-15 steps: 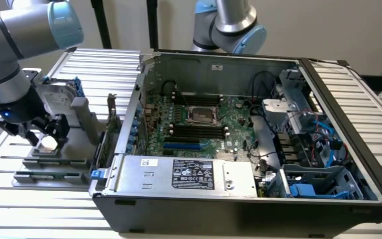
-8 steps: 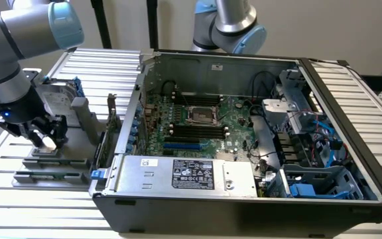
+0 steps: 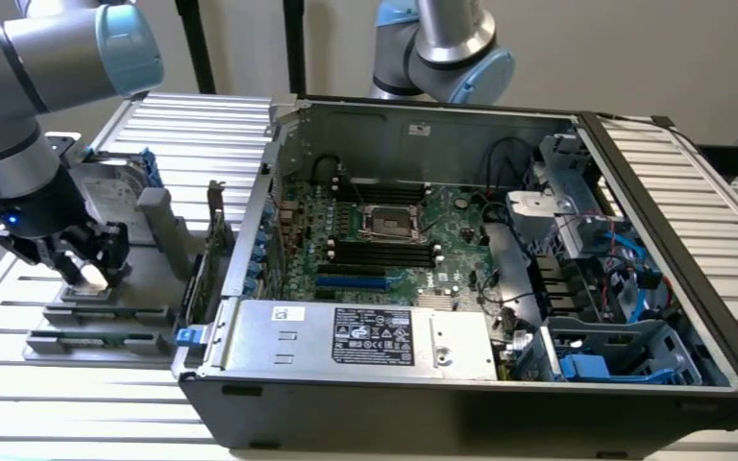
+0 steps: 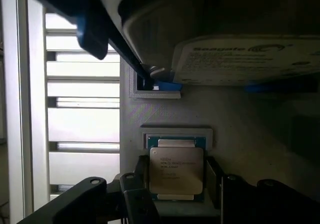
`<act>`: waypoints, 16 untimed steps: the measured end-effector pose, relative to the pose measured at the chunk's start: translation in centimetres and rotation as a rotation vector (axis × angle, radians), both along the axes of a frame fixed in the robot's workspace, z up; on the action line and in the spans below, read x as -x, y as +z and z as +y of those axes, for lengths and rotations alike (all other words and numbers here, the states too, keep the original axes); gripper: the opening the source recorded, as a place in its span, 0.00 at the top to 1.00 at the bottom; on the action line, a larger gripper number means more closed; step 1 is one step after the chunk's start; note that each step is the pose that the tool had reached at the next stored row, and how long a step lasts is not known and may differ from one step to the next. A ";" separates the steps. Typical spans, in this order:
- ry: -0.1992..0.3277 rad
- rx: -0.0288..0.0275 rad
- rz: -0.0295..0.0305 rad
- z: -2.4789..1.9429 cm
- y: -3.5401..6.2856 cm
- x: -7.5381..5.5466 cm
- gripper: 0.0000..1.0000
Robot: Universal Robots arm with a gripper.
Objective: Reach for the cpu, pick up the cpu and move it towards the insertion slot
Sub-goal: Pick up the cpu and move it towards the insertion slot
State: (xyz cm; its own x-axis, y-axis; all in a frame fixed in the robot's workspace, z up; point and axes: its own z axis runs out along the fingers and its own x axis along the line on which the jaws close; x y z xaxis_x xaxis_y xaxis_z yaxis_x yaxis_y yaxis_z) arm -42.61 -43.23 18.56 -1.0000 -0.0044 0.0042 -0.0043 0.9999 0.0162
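Note:
The cpu [image 4: 176, 170], a small square chip with a silvery top, lies flat in a grey holder [image 4: 165, 116] on the slatted table at the exterior view's left. My gripper [image 4: 177, 184] is down over it, with one dark finger [image 4: 141, 173] against one side of the chip and the other against the opposite side. In the exterior view my gripper [image 3: 87, 272] stands low on that grey fixture, outside the computer case. The insertion slot [image 3: 386, 223], a square black socket in a silver bracket, sits on the green board inside the open case.
A silver hard drive [image 4: 235, 58] with blue brackets stands upright just behind the cpu holder. The open black computer case [image 3: 472, 403] holds a power supply [image 3: 369, 336], long black memory slots [image 3: 369, 254] and cables. Another arm [image 3: 440, 48] hangs behind the case.

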 end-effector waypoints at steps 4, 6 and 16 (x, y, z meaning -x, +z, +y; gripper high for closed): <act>0.000 0.0001 -0.0001 0.00 0.50 0.0 0.45; 0.000 0.0001 0.0000 0.00 1.07 0.0 0.45; 0.000 0.0001 0.0000 0.00 5.43 -0.2 0.45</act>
